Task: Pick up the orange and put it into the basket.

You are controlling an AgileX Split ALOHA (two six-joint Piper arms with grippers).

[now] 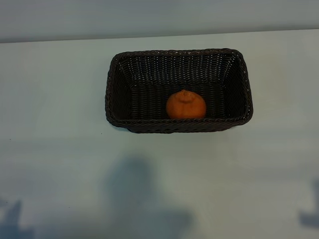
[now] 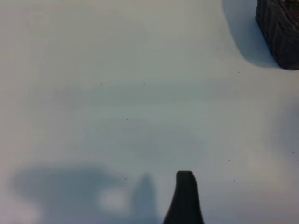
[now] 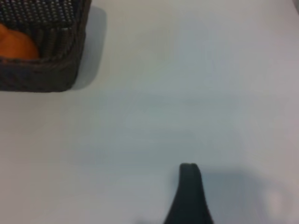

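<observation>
Dimpled orange (image 1: 186, 105) with knobbed top sits in the dark wicker basket (image 1: 119, 84); both claws spread, empty.

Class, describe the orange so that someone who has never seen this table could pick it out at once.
Start at the pale table and find the dark brown woven basket, the only large thing on it. Inside, against the wall nearer the camera and slightly right of centre, sits the orange. It is the one bright, round thing in view, with a small knob on top.

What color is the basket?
Dark brown woven wicker basket, clearest in the exterior view.
</observation>
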